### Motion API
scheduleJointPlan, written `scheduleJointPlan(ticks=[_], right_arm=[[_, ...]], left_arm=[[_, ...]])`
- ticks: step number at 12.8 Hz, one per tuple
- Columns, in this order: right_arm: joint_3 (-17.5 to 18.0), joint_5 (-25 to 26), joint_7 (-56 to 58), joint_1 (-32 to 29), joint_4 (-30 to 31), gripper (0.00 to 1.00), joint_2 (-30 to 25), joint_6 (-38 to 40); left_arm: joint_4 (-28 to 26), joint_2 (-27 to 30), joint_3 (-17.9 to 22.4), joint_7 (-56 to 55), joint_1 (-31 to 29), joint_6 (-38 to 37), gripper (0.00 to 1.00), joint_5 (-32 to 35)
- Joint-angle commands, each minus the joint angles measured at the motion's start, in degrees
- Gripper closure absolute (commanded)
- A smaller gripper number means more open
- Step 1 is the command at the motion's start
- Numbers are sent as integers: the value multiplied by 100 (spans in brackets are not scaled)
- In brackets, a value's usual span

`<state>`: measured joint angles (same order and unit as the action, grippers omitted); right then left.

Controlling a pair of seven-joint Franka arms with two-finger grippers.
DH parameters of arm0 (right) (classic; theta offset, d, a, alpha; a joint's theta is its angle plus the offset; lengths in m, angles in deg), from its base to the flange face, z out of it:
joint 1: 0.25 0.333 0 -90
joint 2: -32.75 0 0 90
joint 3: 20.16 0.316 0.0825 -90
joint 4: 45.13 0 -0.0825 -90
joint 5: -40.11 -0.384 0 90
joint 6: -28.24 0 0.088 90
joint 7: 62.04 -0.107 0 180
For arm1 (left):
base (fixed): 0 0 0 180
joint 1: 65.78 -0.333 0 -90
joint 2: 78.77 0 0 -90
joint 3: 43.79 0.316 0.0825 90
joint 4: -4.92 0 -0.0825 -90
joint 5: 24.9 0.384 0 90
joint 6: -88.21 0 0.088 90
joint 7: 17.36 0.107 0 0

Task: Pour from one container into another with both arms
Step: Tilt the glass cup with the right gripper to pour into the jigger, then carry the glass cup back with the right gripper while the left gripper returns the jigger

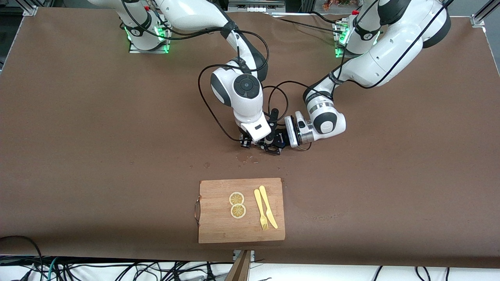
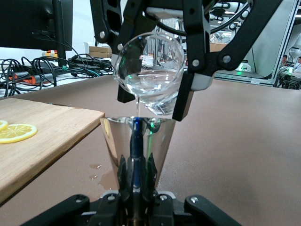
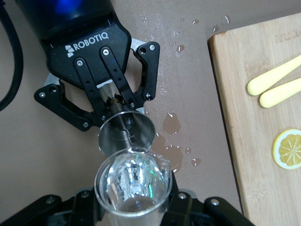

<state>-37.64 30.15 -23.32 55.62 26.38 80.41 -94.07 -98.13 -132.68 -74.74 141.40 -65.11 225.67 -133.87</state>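
The two grippers meet over the middle of the brown table (image 1: 78,117), on the side of the board (image 1: 241,210) away from the front camera.

The left gripper (image 2: 136,188) is clamped on a steel cup (image 2: 137,141) — a cone-shaped metal cup, wide mouth up, pinched low down between its fingers (image 2: 123,176). The cup stands upright, at or just above the table.

The right gripper (image 3: 134,207) is closed around a clear glass (image 3: 133,186) that holds clear liquid. The glass is tipped, its lip directly over the cup's mouth, and a thin stream (image 2: 138,107) runs from the lip into the cup. In the left wrist view the right gripper's black fingers show on either side of the glass, just above the cup.

Beside the left gripper, on its board side, small puddles and drops (image 3: 171,125) lie on the table, between the cup and the board's edge.

The board is wooden with a metal handle (image 1: 197,210) at the end toward the right arm. On it lie two lemon slices (image 1: 236,198), one nearer the front camera than the other and touching it, and a yellow fork (image 1: 261,210) and knife (image 1: 268,207) side by side — the knife toward the left arm's end.
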Motion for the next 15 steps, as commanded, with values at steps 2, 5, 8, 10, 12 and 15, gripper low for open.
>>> scheduleJointPlan(ticks=[2,5,8,10,12,15], right_arm=[[-27,37,-75,-41,-199,83,24,85],[-18,-348,-31,-208,-199,83,-20,85],[130,-761,4,-453,-199,83,-81,68],[254,-1156,187,-725,-190,83,-143,41],[289,-1831,722,-1094,-129,83,-257,33],[438,-2738,1785,-1744,108,83,-363,33]], left_arm=[[49,-260,-42,1052,65,186,100,-379],[49,-234,-33,965,48,186,100,-379],[49,-163,-33,851,30,159,100,-361],[40,-128,-33,815,21,150,100,-335],[40,-84,-33,806,4,142,100,-317],[14,47,-33,666,-40,98,100,-291]])
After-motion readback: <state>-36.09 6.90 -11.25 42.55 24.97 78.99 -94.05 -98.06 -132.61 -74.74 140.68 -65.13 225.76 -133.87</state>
